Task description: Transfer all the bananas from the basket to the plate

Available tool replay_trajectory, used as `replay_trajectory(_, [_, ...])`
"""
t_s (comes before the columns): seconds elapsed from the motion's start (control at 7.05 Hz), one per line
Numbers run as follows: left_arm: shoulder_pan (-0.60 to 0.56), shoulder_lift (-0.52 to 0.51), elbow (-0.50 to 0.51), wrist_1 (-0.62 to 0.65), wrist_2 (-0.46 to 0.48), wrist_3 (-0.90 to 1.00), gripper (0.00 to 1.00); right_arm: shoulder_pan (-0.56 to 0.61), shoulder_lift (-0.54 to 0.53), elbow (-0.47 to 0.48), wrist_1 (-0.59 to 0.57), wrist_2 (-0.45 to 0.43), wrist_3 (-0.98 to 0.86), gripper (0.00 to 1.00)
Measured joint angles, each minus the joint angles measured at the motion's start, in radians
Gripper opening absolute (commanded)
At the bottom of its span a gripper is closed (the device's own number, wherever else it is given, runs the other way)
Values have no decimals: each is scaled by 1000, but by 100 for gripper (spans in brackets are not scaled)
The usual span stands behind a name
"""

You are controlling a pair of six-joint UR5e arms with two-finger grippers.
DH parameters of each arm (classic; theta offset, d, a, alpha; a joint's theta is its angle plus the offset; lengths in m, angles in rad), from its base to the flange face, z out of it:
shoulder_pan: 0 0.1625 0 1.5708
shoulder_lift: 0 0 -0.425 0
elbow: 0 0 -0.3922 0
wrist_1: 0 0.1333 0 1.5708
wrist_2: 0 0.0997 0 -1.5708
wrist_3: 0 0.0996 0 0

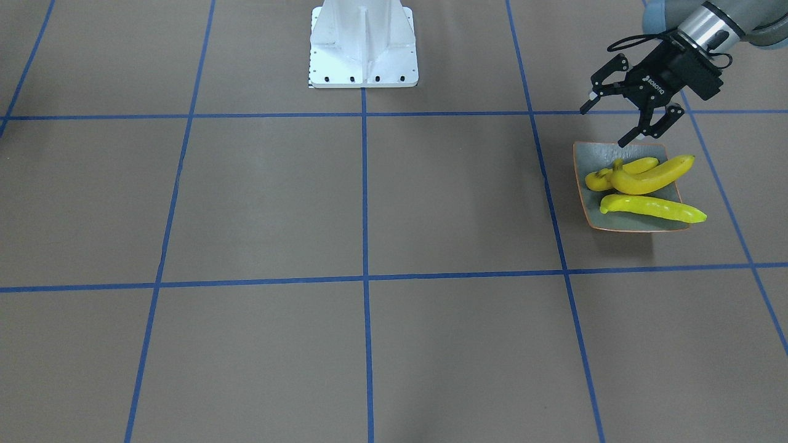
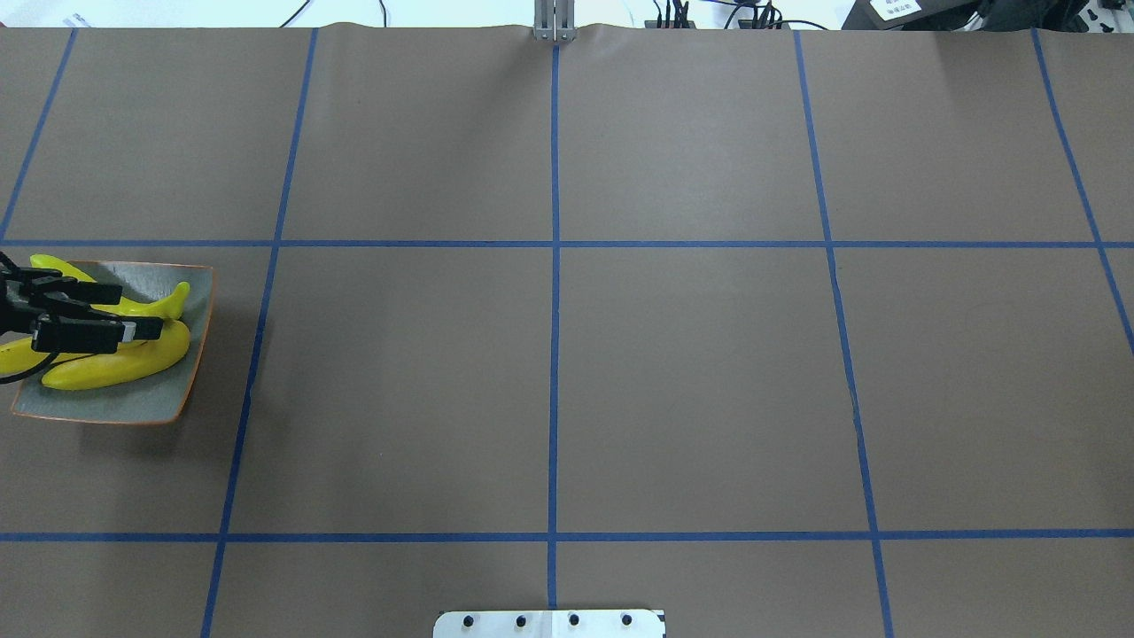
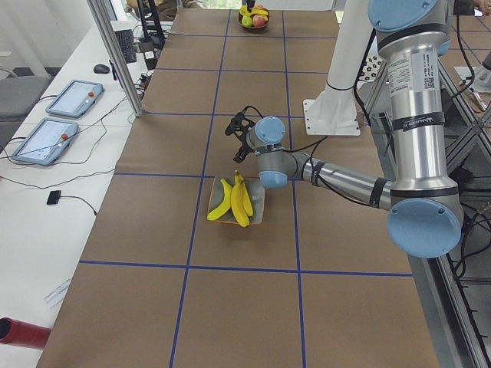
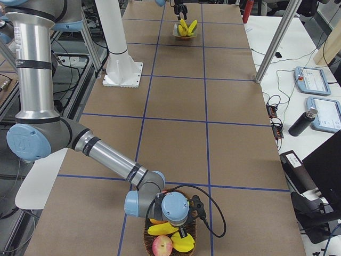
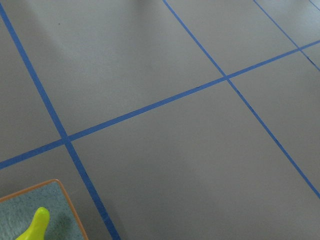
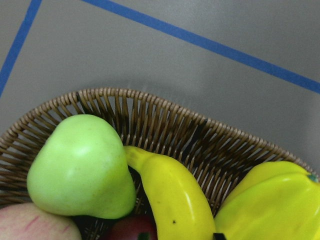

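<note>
The grey-green, orange-rimmed plate [image 1: 591, 209] [image 2: 106, 403] holds three yellow bananas: a curved one [image 1: 652, 176], a second behind it [image 1: 634, 166], and a long straight one [image 1: 652, 209]. My left gripper [image 1: 604, 127] [image 2: 140, 310] hangs open just above the plate's robot-side edge, holding nothing. The wicker basket [image 6: 165, 115] lies under my right wrist. In it, a banana [image 6: 170, 195] [image 4: 162, 229] rests beside a green pear [image 6: 80, 165]. My right gripper [image 4: 181, 232] hovers right over the basket. It is partly open; I cannot tell whether it is moving.
The basket also holds a red-yellow apple [image 4: 162, 246] and another yellow fruit [image 6: 270, 205]. The white robot base [image 1: 363, 46] stands at the table's middle. Blue tape lines grid the brown tabletop. Tablets and cables lie on the side desks.
</note>
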Motion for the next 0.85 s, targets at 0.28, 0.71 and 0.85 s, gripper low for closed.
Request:
replay_trajectory(0.28, [0, 0, 1, 1, 0, -1, 100, 0, 1, 29, 0, -14, -3, 0])
replay_trajectory(0.71, [1, 0, 2, 1, 1, -3, 100, -14, 26, 42, -10, -29, 3, 81])
replay_trajectory(0.85, [1, 0, 1, 1, 2, -3, 100, -49, 38, 38, -9, -50, -4, 81])
